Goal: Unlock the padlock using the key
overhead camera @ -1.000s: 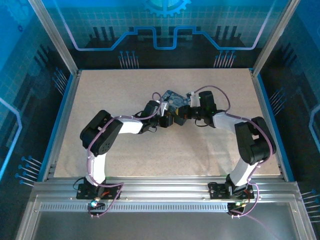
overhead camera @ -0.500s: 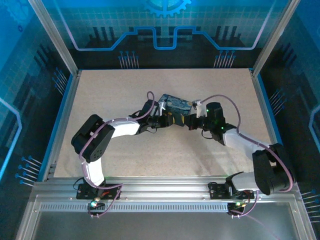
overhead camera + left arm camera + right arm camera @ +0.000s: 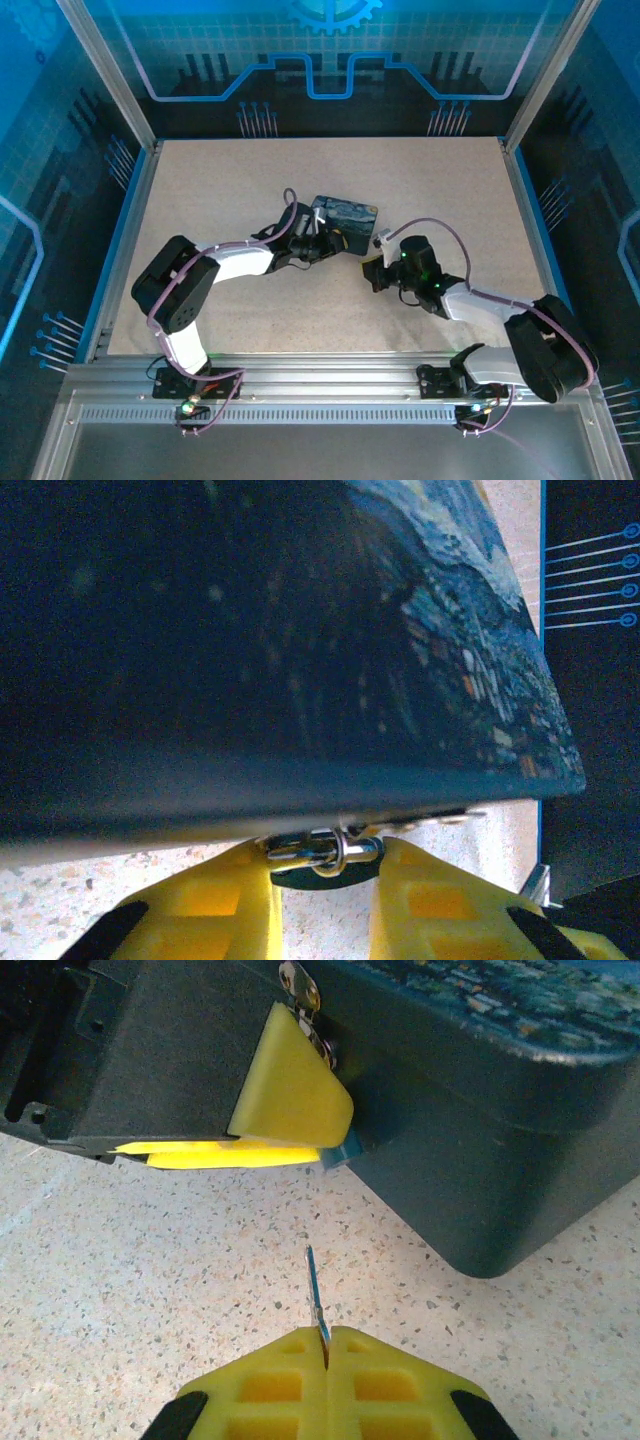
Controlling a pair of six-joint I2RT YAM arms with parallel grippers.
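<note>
The right jaws are closed tight on the key (image 3: 314, 1295), its blade pointing ahead of them but apart from the padlock (image 3: 330, 855), which the left jaws grip between them at the edge of the tin (image 3: 480, 1110), so I judge insertion and turning not yet done

Soft, even light, with a blue glow at the overhead frame's edges. In the left wrist view the tin (image 3: 250, 630) is dark and blurred; in the right wrist view the key (image 3: 315, 1295) is sharp.
</note>
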